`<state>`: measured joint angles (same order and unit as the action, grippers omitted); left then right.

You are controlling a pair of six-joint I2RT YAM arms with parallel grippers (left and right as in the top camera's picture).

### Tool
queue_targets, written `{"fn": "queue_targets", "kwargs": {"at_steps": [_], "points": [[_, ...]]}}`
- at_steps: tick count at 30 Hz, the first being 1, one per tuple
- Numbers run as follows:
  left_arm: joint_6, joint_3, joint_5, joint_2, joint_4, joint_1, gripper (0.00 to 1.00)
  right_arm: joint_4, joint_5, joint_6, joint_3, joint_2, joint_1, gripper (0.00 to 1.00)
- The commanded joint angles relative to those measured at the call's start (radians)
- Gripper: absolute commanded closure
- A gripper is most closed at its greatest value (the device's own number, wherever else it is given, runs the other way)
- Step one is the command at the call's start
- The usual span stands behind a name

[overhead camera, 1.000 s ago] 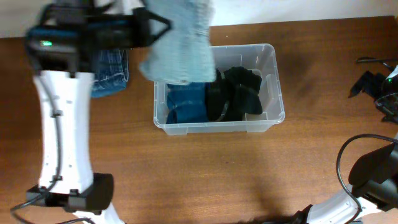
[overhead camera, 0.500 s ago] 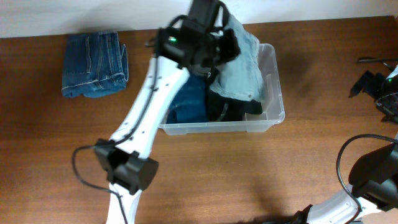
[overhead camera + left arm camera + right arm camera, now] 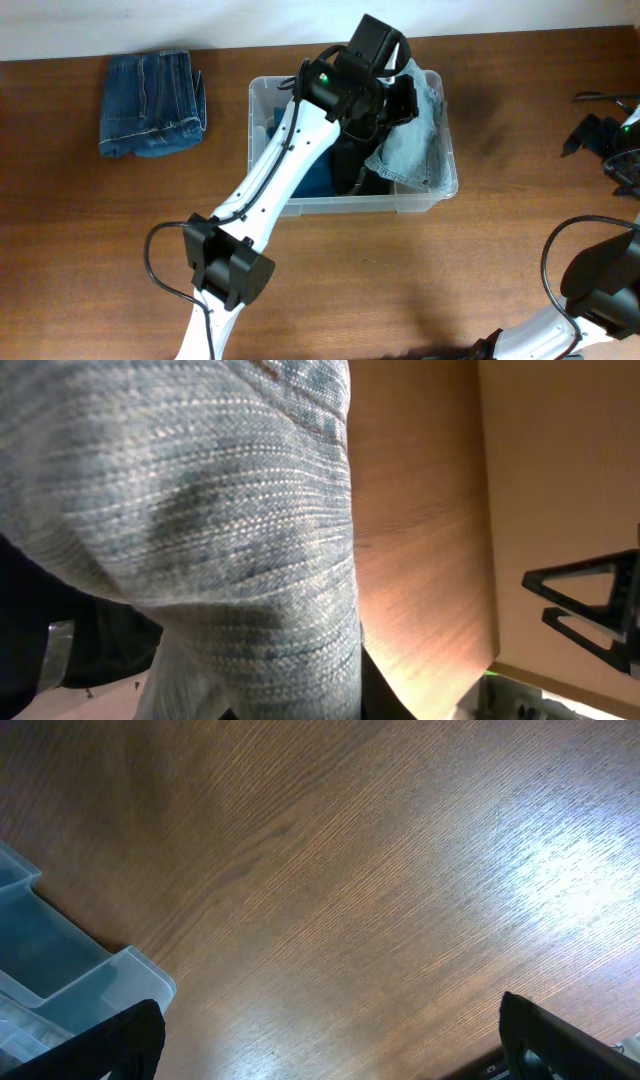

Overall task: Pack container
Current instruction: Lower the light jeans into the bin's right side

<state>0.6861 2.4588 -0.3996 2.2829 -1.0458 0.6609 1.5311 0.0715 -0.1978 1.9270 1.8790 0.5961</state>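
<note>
The clear container [image 3: 342, 207] stands at the table's back middle, holding a dark blue garment [image 3: 322, 172] and a black one [image 3: 354, 168]. My left gripper [image 3: 400, 95] reaches over the bin's right half, shut on a light-blue denim garment [image 3: 415, 140] that drapes into the bin and over its right rim. That denim [image 3: 200, 510] fills most of the left wrist view and hides the jaws. My right gripper [image 3: 330, 1050] is open over bare wood, nothing between its fingers, with the container's corner [image 3: 60, 980] at the far left of its view.
A folded pair of dark jeans [image 3: 152, 103] lies on the table to the left of the bin. The right arm [image 3: 610, 145] sits at the table's right edge, with black cables near it. The left arm [image 3: 270, 190] crosses the bin's front wall.
The left arm has swung from the bin's left side to over the bin's right half, carrying the light denim down into it. The folded jeans are uncovered. The right arm has not moved.
</note>
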Motion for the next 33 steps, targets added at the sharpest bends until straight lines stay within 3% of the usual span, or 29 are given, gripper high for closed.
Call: {"fn": "queue_targets", "kwargs": {"at_steps": [1, 3, 8, 12, 13, 14, 15, 21, 25, 31, 32, 33], "points": [[0.005, 0.023, 0.031, 0.013, 0.018, 0.002, 0.94, -0.003, -0.005, 0.007, -0.001, -0.004, 0.0, 0.01], [0.005, 0.023, 0.031, 0.027, 0.021, 0.001, 0.94, -0.003, -0.005, 0.007, -0.001, -0.004, 0.0, 0.02], [0.005, 0.023, -0.008, 0.079, 0.013, 0.002, 0.82, -0.003, -0.005, 0.007, -0.001, -0.004, 0.0, 0.02], [-0.033, 0.023, -0.008, 0.081, 0.011, 0.002, 0.45, -0.003, -0.005, 0.007, -0.001, -0.004, 0.0, 0.02], [-0.058, 0.023, -0.007, 0.08, 0.009, 0.002, 0.19, -0.003, -0.005, 0.007, -0.001, -0.004, 0.0, 0.02], [-0.084, 0.023, -0.006, 0.08, -0.003, 0.002, 0.06, -0.003, -0.005, 0.007, -0.001, -0.004, 0.0, 0.01], [-0.111, 0.023, -0.003, 0.08, -0.016, -0.003, 0.01, -0.003, -0.005, 0.007, -0.001, -0.004, 0.0, 0.01], [-0.181, 0.024, 0.055, 0.08, -0.099, -0.056, 0.01, -0.003, -0.005, 0.007, -0.001, -0.004, 0.0, 0.01], [-0.277, 0.025, 0.211, 0.08, -0.234, -0.126, 0.01, -0.003, -0.005, 0.007, -0.001, -0.004, 0.0, 0.02], [-0.352, 0.025, 0.334, 0.08, -0.377, -0.224, 0.01, -0.003, -0.005, 0.007, -0.001, -0.004, 0.0, 0.01], [-0.351, 0.025, 0.327, 0.08, -0.389, -0.237, 0.11, -0.003, -0.005, 0.007, -0.001, -0.004, 0.0, 0.02], [-0.351, 0.025, 0.315, 0.08, -0.393, -0.242, 0.28, -0.003, -0.005, 0.007, -0.001, -0.004, 0.0, 0.02]]}}
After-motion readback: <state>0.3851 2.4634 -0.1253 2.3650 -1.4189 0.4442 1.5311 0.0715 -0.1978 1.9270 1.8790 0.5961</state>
